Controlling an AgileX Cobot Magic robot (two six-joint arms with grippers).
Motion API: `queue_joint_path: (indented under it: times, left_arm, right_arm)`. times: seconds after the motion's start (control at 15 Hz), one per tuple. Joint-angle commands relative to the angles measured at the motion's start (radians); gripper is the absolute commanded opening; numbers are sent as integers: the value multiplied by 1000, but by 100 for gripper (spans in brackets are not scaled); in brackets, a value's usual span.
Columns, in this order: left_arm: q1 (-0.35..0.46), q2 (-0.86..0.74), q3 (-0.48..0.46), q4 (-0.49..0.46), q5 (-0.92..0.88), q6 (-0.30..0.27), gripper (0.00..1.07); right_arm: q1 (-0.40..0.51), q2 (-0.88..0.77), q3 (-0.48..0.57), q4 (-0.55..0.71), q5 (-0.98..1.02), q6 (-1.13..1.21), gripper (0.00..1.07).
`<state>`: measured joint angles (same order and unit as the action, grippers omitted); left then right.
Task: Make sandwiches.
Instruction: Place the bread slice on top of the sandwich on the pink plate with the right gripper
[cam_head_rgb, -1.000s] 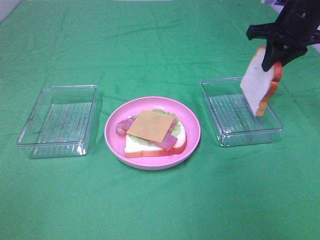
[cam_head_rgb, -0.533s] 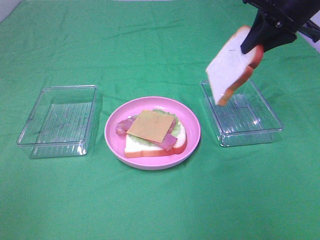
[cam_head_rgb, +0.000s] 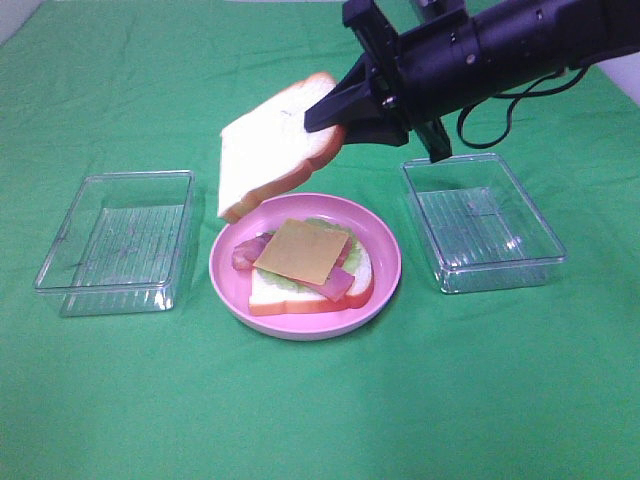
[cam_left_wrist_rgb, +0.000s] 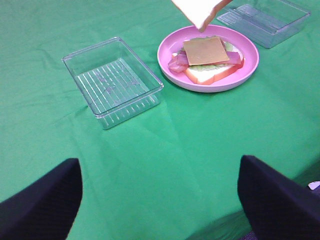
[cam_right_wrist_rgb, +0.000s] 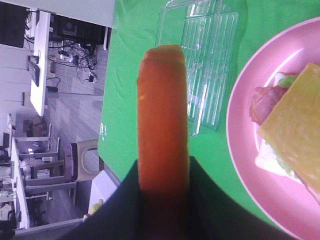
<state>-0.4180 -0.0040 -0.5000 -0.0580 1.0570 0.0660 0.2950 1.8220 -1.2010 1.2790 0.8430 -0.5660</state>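
We count two bread slices. One bread slice (cam_head_rgb: 268, 150) hangs tilted in the air above the far left rim of the plate, its orange-red crust pinched edge-on between the fingers of the right gripper (cam_head_rgb: 335, 120), which have closed down on it; in the right wrist view the crust (cam_right_wrist_rgb: 163, 115) runs straight out from between the dark fingers. The second bread slice (cam_head_rgb: 300, 293) lies flat on the one round pink plate (cam_head_rgb: 385, 260), and on it we see one pale green lettuce leaf (cam_head_rgb: 352, 250), pink-red bacon strips (cam_head_rgb: 335, 285) that look like two, though the cheese covers too much for us to be sure, and one yellow square cheese slice (cam_head_rgb: 302, 251) on top, turned a little askew. The raised slice is apart from this stack, touching nothing below. Two clear plastic trays flank the plate, both resting on the green surface (cam_head_rgb: 320, 410): the left tray (cam_head_rgb: 120, 240) beside the plate on one side, the right tray (cam_head_rgb: 483, 220) on the other, beneath the right arm. The left gripper (cam_left_wrist_rgb: 160, 200) hangs well back from the plate over the near part of the surface, its fingers (cam_left_wrist_rgb: 45, 200) spread wide with nothing between them.
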Motion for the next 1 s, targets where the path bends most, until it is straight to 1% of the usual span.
queue_joint_path:
  times: [0.07,0.27,0.67,0.87,1.0]
  left_arm:
    - [0,-25,2,2,-12,-3,80]
    - [0,-25,2,2,-12,-3,80]
    - [0,-25,2,2,-12,-3,80]
    - [0,-25,2,2,-12,-3,80]
    - [0,-25,2,2,-12,-3,80]
  right_arm:
    - [31,52,46,122,-32,-89,0]
    - [30,128,47,150,-41,-106,0]
    - [30,182,48,149,-36,-118,0]
    - [30,176,88,149,-43,-127,0]
    - [30,176,129,173,-59,-150,0]
